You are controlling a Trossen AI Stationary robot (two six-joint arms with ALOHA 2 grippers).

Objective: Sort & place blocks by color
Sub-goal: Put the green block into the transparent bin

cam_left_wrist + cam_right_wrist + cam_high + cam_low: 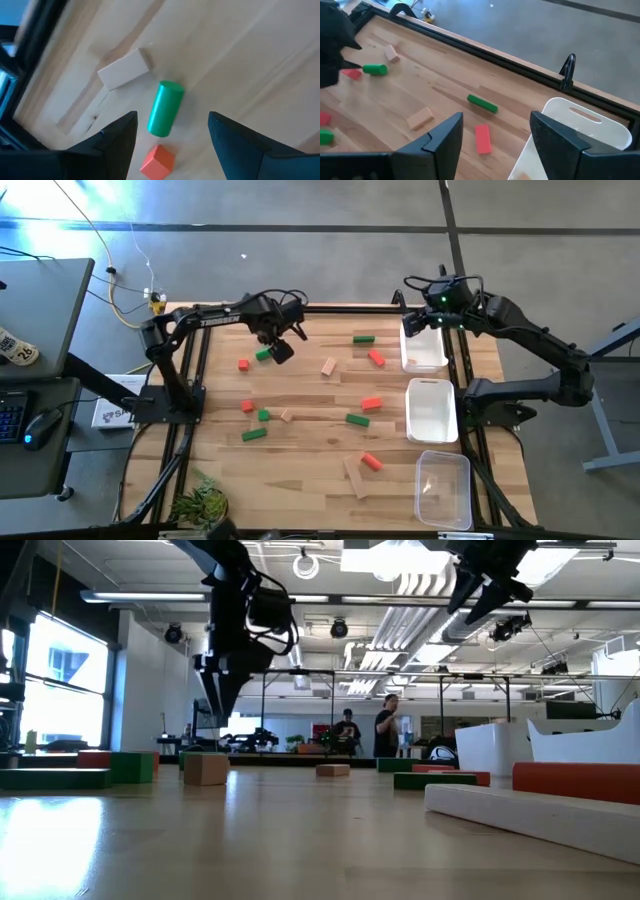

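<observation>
Green, red and tan blocks lie scattered flat on the wooden table [300,470]. My left gripper [281,346] hangs open, pointing down, above the far left part of the table. Below it, between its fingers in the wrist view, lies a green round block [166,109], with a tan block [125,70] and a red cube [157,162] close beside it. The fingers stand clear of all three. My right gripper [415,321] is open and high above the far right corner, beside a white tray [585,125]. It holds nothing.
Two white trays [424,348] [432,412] and a clear tray [443,488] line the table's right edge. More blocks lie mid-table, among them a green bar [482,104], a red bar [482,138] and a long tan piece [355,477]. A small plant [200,502] stands at the near left corner.
</observation>
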